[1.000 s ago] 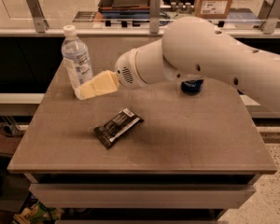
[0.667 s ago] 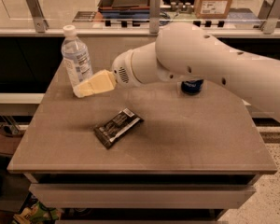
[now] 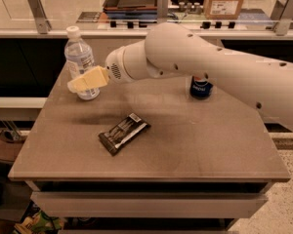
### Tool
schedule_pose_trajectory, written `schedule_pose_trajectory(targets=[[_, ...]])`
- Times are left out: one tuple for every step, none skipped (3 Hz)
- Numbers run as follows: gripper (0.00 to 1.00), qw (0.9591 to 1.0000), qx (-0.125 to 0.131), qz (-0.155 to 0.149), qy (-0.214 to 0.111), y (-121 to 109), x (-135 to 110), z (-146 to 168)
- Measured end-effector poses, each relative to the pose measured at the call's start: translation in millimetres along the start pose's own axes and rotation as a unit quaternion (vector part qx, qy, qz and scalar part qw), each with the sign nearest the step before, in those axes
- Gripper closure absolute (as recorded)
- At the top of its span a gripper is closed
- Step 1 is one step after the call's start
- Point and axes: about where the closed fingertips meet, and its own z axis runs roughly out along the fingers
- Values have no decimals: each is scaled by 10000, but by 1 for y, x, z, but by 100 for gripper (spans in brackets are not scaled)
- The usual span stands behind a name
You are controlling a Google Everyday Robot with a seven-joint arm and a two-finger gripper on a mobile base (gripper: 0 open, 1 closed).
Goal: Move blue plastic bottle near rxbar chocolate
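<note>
my gripper [image 3: 80, 83] hangs over the far left part of the table [image 3: 200, 145], at about ten o'clock from the table's middle. as the camera sees it, its cream tip lies across the lower half of the blue plastic bottle [image 3: 78, 57]. whether it is open or closed, or has hold of the bottle at all, i cannot tell: only one cream wedge shows, pointing toward nine o'clock and tilted a little down. my white arm [image 3: 200, 57] reaches in from three o'clock, passing above the back of the table.

the bottle stands upright on the tabletop at that ten o'clock corner, white cap on, pale label facing the camera. the rxbar chocolate [image 3: 124, 133] lies flat nearer the middle of the table, a little toward seven o'clock, its long side running from about eight o'clock to two o'clock. from the bottle the bar sits at about five o'clock, apart from it with bare tabletop between them. a dark blue pepsi can [image 3: 201, 87] stands at about two o'clock from the table's middle, partly hidden behind my arm, well apart from both bottle and bar.
</note>
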Motion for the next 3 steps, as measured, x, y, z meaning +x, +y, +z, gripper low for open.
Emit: schedule_pose_trajectory(targets=[[0,9999,-124,-19,-86,2,-12,23],[0,9995,-237,8,-193,4,-20,43],[19,9991,-334,55,-263,7,-22,57]])
